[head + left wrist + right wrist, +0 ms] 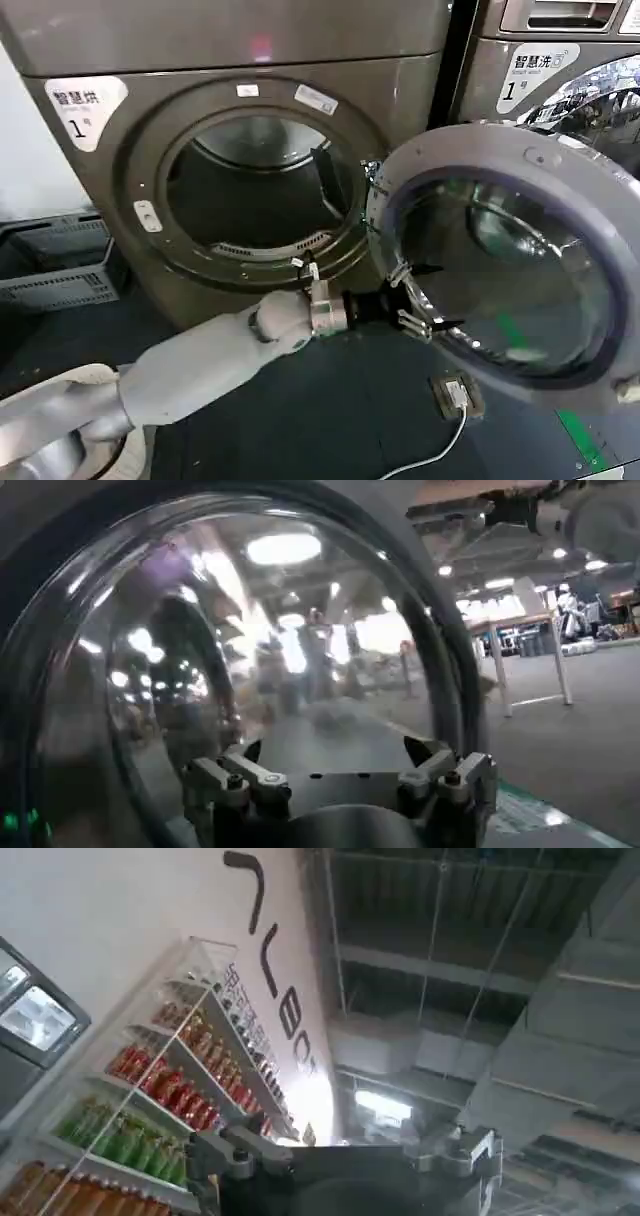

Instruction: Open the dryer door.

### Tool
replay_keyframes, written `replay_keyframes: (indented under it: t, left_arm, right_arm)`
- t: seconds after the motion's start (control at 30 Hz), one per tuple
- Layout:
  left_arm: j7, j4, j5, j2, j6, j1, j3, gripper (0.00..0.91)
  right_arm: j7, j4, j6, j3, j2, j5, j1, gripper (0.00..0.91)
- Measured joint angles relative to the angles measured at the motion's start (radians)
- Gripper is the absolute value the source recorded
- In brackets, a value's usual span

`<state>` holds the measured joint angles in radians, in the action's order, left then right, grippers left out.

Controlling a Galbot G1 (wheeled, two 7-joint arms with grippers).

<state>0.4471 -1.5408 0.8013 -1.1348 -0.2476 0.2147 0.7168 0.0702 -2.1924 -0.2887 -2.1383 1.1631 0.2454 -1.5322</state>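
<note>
The dryer point(250, 40) stands in front of me with its round door point(450, 150) swung out to the right, leaving the drum opening point(255, 190) uncovered. My left arm reaches in from the lower left, and my left gripper point(418, 300) sits at the lower left rim of the door's inner side. In the left wrist view the door's bulging glass point(250, 630) is right ahead of my left gripper point(335, 750), which is open with nothing between its fingertips. My right gripper point(350, 1143) points up at a ceiling, away from the dryer, and is open and empty.
A second machine point(540, 60) stands to the right, behind the open door. Grey crates point(55, 260) are stacked at the left by the dryer. A floor socket with a white cable point(455, 392) lies under the door. A shelf of bottles point(150, 1108) lines a wall.
</note>
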Motion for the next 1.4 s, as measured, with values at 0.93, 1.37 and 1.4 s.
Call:
replay_keyframes:
  t: [0.93, 1.37, 1.4]
  left_arm:
    - [-0.102, 0.095, -0.056, -0.114, -0.053, -0.016, 0.027, 0.907]
    - [-0.144, 0.123, -0.109, -0.152, -0.084, -0.014, 0.034, 0.907]
    - [-0.153, 0.127, -0.117, -0.156, -0.084, -0.014, 0.035, 0.907]
  right_arm:
    - [-0.033, 0.016, -0.044, -0.052, -0.013, -0.003, -0.022, 0.907]
    - [-0.032, 0.016, -0.046, -0.053, -0.019, -0.002, -0.023, 0.907]
    - [-0.032, 0.016, -0.048, -0.055, -0.019, -0.002, -0.024, 0.907]
